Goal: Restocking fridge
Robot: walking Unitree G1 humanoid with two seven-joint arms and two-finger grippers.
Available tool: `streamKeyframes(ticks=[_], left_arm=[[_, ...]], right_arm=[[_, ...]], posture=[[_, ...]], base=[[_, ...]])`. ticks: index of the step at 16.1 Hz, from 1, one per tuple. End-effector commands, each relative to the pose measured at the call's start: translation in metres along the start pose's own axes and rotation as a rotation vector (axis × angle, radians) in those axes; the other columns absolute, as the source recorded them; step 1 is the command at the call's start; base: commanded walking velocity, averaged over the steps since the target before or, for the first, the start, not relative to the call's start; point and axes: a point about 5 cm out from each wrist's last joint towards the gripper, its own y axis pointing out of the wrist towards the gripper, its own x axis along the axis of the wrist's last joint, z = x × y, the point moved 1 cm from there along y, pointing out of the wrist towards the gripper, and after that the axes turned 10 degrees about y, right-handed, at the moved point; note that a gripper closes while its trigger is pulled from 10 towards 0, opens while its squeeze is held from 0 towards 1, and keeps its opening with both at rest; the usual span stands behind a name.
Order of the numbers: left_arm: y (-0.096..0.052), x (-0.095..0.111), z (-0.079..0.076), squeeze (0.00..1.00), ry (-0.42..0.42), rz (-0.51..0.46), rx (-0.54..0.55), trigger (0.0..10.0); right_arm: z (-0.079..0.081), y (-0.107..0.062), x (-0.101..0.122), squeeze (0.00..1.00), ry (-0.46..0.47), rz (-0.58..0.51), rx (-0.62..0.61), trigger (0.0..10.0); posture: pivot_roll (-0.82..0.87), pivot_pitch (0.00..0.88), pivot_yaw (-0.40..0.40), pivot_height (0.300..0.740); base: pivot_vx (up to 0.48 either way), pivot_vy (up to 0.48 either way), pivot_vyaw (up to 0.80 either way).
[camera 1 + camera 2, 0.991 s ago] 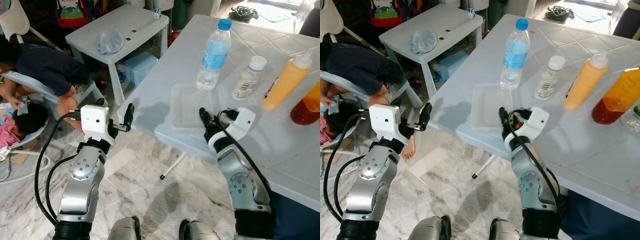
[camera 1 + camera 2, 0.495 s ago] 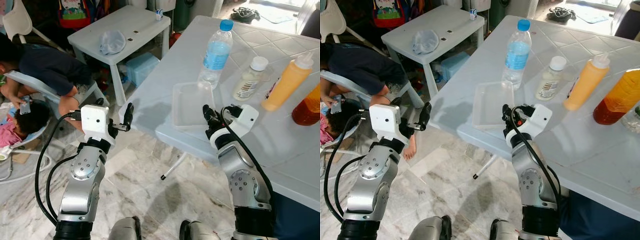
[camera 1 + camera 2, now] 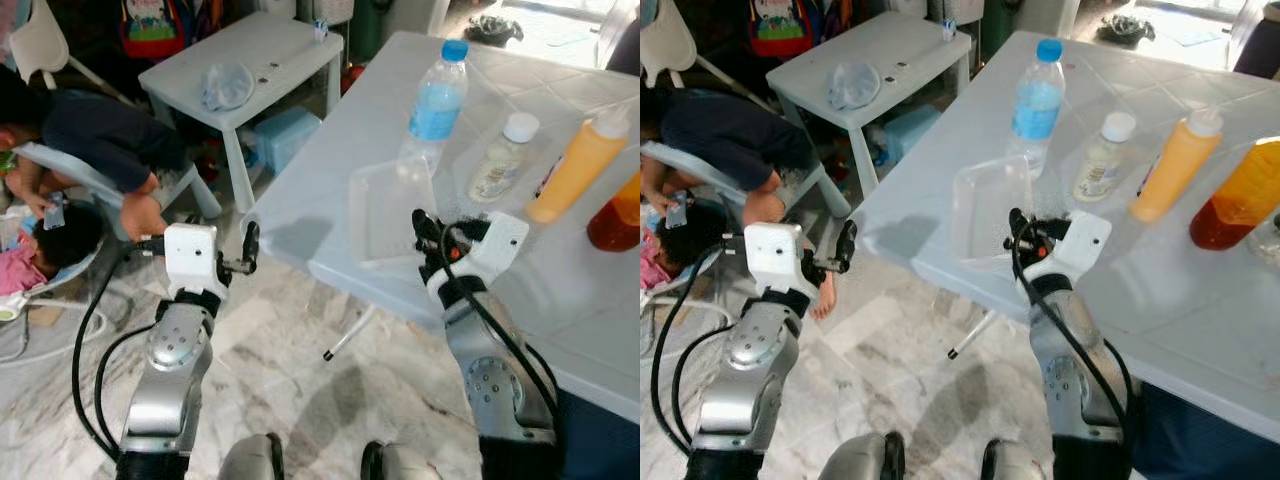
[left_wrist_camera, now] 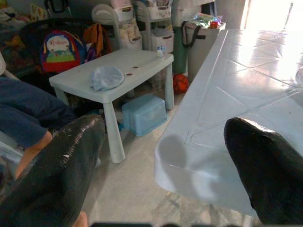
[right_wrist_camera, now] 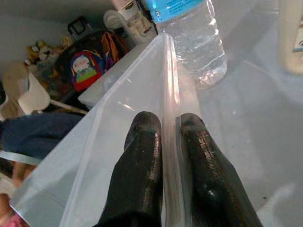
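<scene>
Clear tray [image 3: 385,205] now tilted up — rim in right claw [image 5: 168,137].

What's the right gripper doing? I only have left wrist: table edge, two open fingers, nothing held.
Observer: The right gripper is shut on the wall of the clear plastic container, one finger inside, one outside.
Operator: Container flat on the table?
Observer: No, it looks tilted, its gripped side raised off the white table.
Operator: Anything close by?
Observer: The water bottle stands right behind the container.
</scene>
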Motion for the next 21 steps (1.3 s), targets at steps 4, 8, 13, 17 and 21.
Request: streamKeyframes(ticks=[4, 8, 13, 17, 21], left_arm=[[0.002, -0.002, 0.003, 0.00, 0.010, 0.013, 0.011, 10.0], [0.003, -0.008, 0.003, 0.00, 0.013, 0.025, 0.016, 10.0], [-0.007, -0.020, 0.007, 0.00, 0.015, 0.066, 0.039, 10.0], [-0.011, -0.028, 0.003, 0.00, 0.011, 0.088, 0.034, 10.0], [-0.013, -0.032, 0.008, 0.00, 0.022, 0.101, 0.032, 10.0]], right_arm=[[0.000, -0.002, 0.001, 0.00, -0.030, -0.003, -0.003, 10.0], [-0.001, -0.001, 0.000, 0.00, -0.053, -0.013, -0.007, 10.0], [-0.003, 0.004, 0.003, 0.00, -0.074, -0.024, 0.005, 10.0], [0.003, 0.006, -0.001, 0.00, -0.089, -0.015, 0.050, 10.0], [0.002, 0.008, 0.003, 0.00, -0.098, -0.026, 0.062, 10.0]], posture=[[0.03, 0.084, 0.054, 0.740], [0.03, 0.046, 0.053, 0.740], [0.04, 0.000, 0.058, 0.740], [0.03, 0.000, 0.062, 0.740], [0.03, 0.000, 0.063, 0.740]], base=[[-0.319, 0.000, 0.00], [-0.318, 0.000, 0.00], [-0.313, 0.000, 0.00], [-0.303, 0.000, 0.54], [-0.299, 0.000, 0.80]])
